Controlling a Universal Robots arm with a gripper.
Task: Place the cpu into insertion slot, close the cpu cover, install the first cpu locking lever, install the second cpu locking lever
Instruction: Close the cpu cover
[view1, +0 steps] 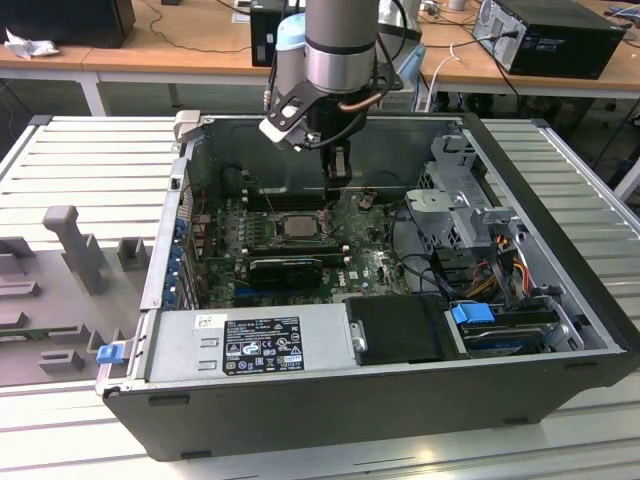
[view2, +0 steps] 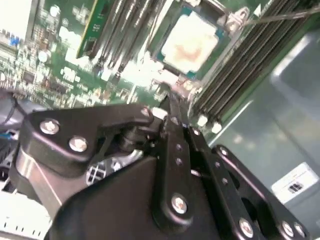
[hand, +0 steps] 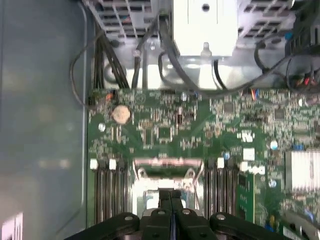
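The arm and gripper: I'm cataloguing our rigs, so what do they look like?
The arm is a silver-grey cylinder with a black band, a pale blue joint cap and a coppery cable looped under it. The gripper is black, its slim linkage fingers studded with silver screws.

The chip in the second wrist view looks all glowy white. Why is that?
In the second wrist view, light glares off the cpu, washing its top pale; in the first wrist view, the white bracket glares too; in the exterior view, the cpu looks plain grey, no glare.
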